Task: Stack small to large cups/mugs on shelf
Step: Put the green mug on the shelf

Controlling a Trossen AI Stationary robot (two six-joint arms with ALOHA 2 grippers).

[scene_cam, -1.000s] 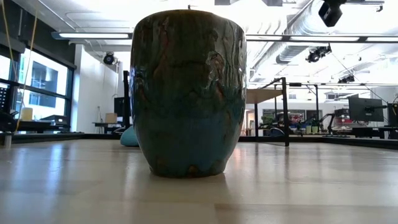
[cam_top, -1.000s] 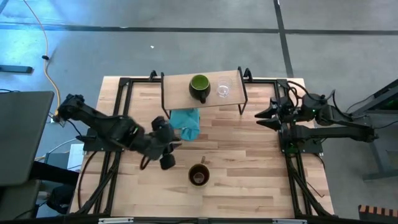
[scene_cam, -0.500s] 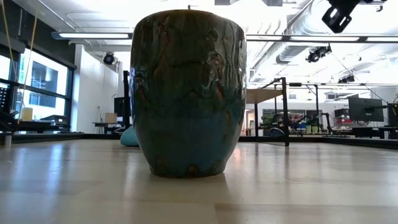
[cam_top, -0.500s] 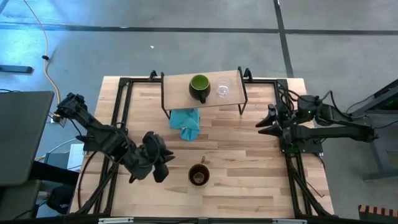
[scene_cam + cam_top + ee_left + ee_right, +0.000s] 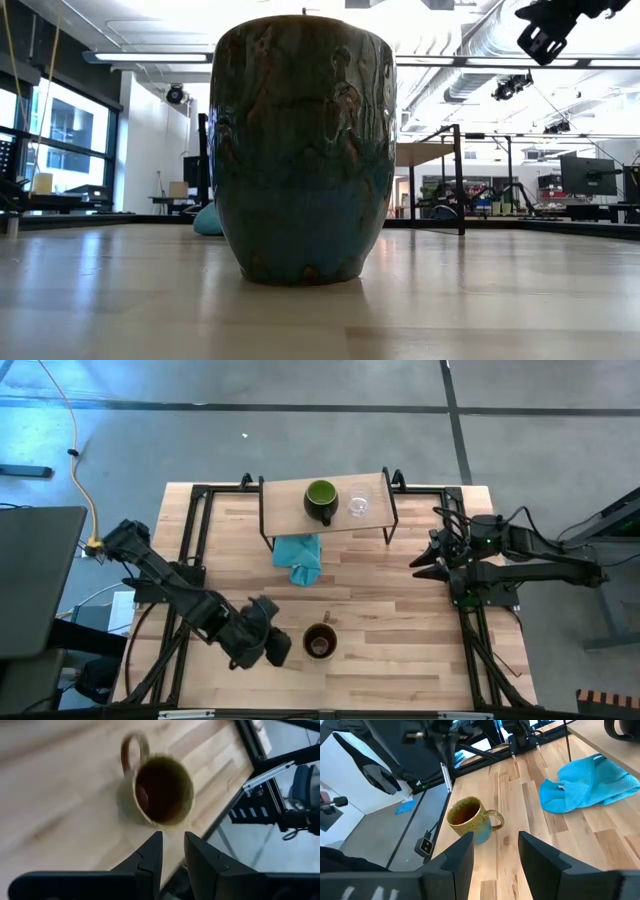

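Near the table's front edge, the left pincer hangs just beside the brown mug, fingers narrowly parted, holding nothing. That glazed mug is empty. On the shelf sit the green-lined mug and clear glass cup, both empty. At the right edge the right pincer gapes, empty.

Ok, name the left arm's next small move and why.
Probably ease the left hand forward until its fingers straddle the brown mug's rim. The mug stands alone on the table, just ahead of that hand's narrowly parted, empty fingers, while the green mug and glass cup already sit on the shelf.
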